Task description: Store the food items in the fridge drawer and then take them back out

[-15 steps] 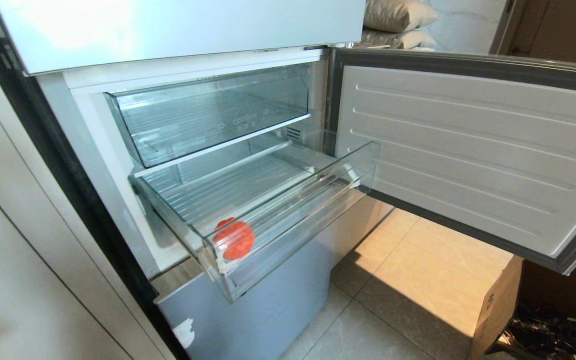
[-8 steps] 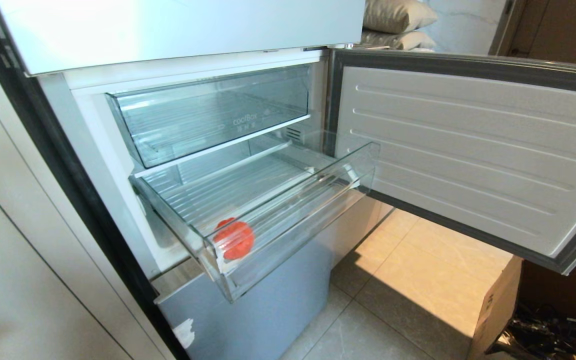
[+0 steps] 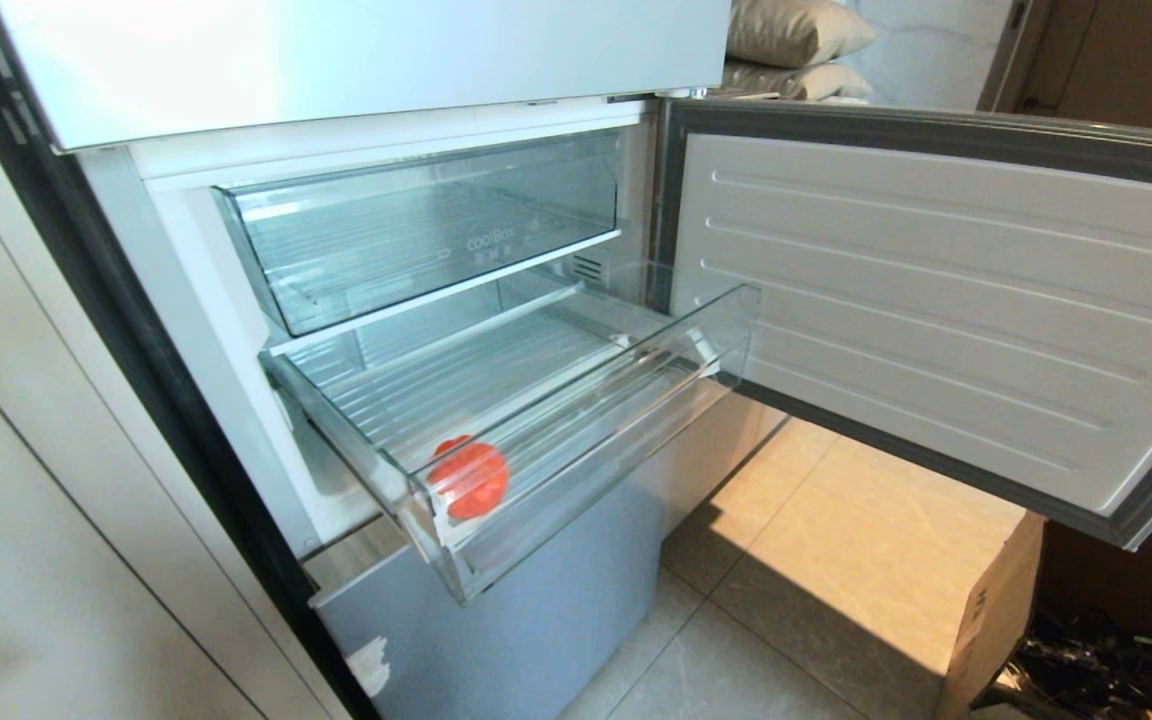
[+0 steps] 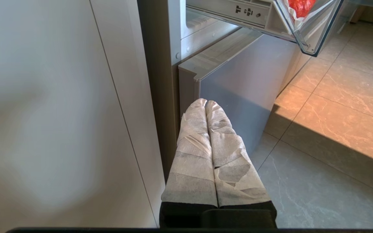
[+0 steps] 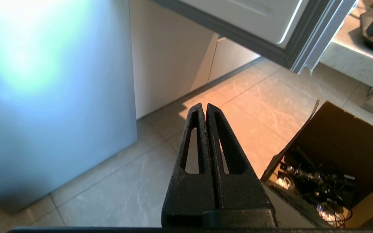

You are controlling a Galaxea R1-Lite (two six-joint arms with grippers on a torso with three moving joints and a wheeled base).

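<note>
Across the head view we find nothing changed from a second ago: the fridge drawer stands pulled out as before, the red tomato lies at the same spot in its front left corner, and neither arm shows there.

Our right claw has its black fingers pressed together, holding nothing and touching nothing; it hangs low over the tiled floor, between the grey lower fridge front and an open cardboard box of dark cables. Our left claw, its fingers wrapped in pale tape, is likewise closed on nothing, and points at the lower fridge front beside a white cabinet panel.

Only the left wrist view shows the drawer from beneath, with its metal slide rail and the tomato through the clear corner. Only the head view shows the upper clear bin; the fridge door swung open shows in the right wrist view too. The box's contents show plainly only from the right wrist.
</note>
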